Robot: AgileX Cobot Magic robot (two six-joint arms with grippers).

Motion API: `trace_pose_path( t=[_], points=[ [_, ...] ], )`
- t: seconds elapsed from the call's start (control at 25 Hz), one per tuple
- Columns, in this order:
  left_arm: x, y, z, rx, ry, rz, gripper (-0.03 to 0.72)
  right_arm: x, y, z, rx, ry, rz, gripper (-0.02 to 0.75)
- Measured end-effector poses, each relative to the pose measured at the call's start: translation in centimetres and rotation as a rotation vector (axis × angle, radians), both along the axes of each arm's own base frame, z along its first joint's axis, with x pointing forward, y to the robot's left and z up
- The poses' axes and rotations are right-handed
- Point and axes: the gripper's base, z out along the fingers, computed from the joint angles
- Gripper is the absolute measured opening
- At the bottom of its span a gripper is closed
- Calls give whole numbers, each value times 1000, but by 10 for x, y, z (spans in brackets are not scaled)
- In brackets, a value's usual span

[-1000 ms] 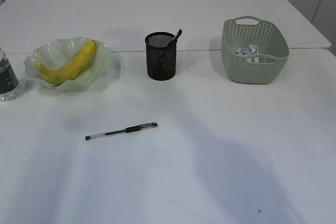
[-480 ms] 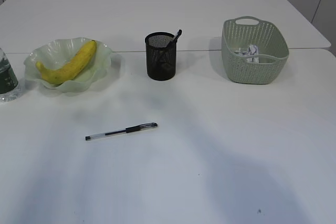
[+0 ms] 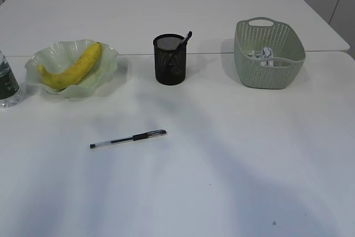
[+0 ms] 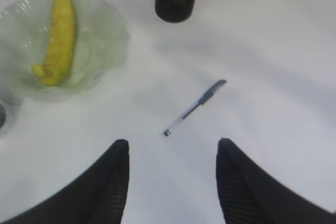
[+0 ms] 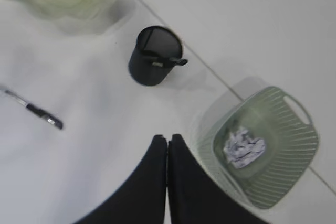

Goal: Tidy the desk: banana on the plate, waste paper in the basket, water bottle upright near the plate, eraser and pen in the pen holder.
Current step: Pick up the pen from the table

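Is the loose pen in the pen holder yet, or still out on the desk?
Out. The pen lies flat on the desk, apart from the pen holder, between the banana plate and the camera.

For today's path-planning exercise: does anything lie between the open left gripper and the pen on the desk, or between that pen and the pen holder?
Nothing visible does. The left gripper hangs open high up, well away from the pen, and only bare tabletop separates the pen from the pen holder. The plate sits off to the side.

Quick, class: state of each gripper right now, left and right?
Left gripper: open, holding nothing, fingers spread high up, well away from the pen.
Right gripper: closed, holding nothing, high above the desk.
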Motion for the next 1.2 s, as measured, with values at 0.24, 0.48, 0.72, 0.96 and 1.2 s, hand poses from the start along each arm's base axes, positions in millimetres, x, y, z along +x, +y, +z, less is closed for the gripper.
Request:
trace_pose_path(
  t=[0.24, 0.48, 0.72, 0.96, 1.2],
  points=[
    [7, -14, -20, 3, 152, -125, 370, 2, 11, -43, -26, 149, 117, -8],
    [7, -21, -21, 9, 155, -161, 370, 3, 12, -53, -41, 176, 137, -8],
    [10, -20, -20, 10, 129, -141, 370, 3, 12, -53, -42, 175, 139, -8],
    [22, -18, -11, -48, 1, -40, 370, 3, 12, -53, -42, 175, 139, -8],
    [46, -15, -15, -110, -49, 61, 370, 3, 12, -53, -28, 180, 122, -8]
  ],
)
